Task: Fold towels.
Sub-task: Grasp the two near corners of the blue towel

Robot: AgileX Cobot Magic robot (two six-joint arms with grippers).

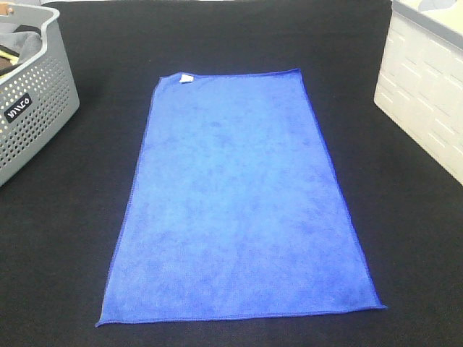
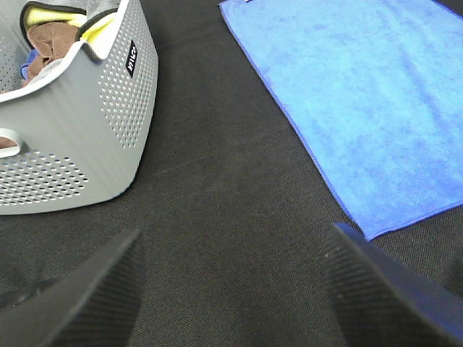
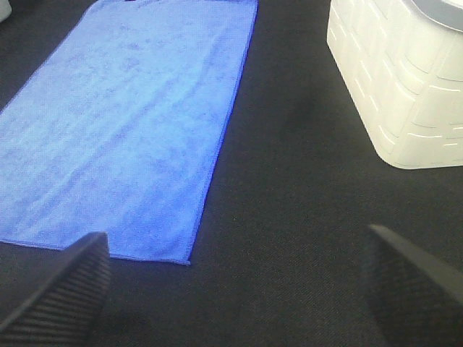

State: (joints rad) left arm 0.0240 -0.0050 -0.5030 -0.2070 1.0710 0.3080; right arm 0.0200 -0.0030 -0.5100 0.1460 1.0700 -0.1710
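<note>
A blue towel (image 1: 242, 199) lies spread flat on the black table, long side running away from me, with a small white tag (image 1: 186, 78) at its far left corner. It also shows in the left wrist view (image 2: 369, 101) and the right wrist view (image 3: 123, 123). Neither arm shows in the exterior high view. My left gripper (image 2: 231, 289) is open and empty, above bare cloth off the towel's near left corner. My right gripper (image 3: 239, 289) is open and empty, off the towel's near right corner.
A grey perforated basket (image 1: 29, 94) holding more cloths stands at the far left; it also shows in the left wrist view (image 2: 79, 137). A white ribbed container (image 1: 427, 94) stands at the far right, also in the right wrist view (image 3: 405, 79). Black cloth (image 1: 65, 238) covers the table.
</note>
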